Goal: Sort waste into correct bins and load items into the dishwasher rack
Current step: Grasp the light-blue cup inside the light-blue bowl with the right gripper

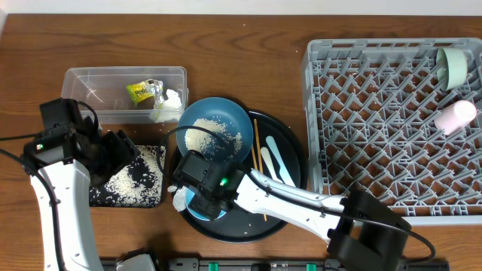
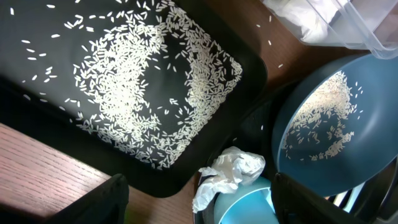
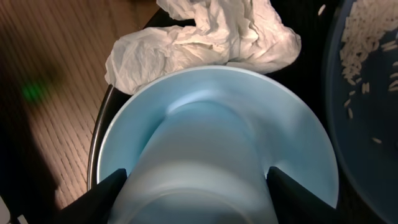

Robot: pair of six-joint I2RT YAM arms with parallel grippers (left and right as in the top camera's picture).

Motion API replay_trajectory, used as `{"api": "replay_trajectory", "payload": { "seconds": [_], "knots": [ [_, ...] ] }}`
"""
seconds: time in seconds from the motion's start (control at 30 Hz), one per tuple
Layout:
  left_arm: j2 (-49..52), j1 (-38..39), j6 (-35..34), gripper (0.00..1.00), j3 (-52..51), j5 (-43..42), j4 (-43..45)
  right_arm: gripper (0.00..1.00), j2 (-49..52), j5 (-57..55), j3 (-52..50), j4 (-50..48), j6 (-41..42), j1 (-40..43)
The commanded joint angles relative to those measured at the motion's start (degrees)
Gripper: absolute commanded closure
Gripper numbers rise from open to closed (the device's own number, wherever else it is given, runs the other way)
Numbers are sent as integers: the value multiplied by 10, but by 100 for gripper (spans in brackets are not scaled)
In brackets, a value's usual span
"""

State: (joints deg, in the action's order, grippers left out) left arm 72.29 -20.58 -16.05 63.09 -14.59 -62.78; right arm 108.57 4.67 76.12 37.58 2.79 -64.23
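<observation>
My right gripper (image 3: 196, 193) reaches down into a light-blue bowl (image 3: 261, 106) on the round black tray. Its two fingers press against both sides of a pale white cup (image 3: 199, 162) standing in that bowl. A crumpled white tissue (image 3: 199, 43) lies against the bowl's left rim. My left gripper (image 2: 199, 205) hangs open above the corner of the shallow black tray (image 2: 37, 93), which holds rice grains (image 2: 143, 81). The large blue dish (image 1: 215, 132) also carries rice. The clear tub (image 1: 90, 83) holds the yellow-green wrapper (image 1: 139, 92) and tissues (image 1: 167, 105).
The grey dishwasher rack (image 1: 392, 128) fills the right side, with a pale-green bowl (image 1: 456, 64) and a pinkish cup (image 1: 456, 117) in it. Chopsticks (image 1: 256, 150) and white flat utensils (image 1: 275, 162) lie on the round black tray (image 1: 294, 143).
</observation>
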Motion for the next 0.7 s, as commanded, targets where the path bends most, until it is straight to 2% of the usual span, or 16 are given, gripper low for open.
{"api": "replay_trajectory", "payload": {
  "seconds": [0.0, 0.37, 0.67],
  "knots": [
    [4, -2, 5, 25, -1, 8, -2, 40, 3, -1, -1, 0, 4, -3],
    [4, -2, 6, 25, -1, 8, -2, 45, -12, -8, 0, 1, 4, -2],
    [4, -2, 6, 25, -1, 8, -2, 45, -124, -10, 3, 2, 3, 50]
  ]
}}
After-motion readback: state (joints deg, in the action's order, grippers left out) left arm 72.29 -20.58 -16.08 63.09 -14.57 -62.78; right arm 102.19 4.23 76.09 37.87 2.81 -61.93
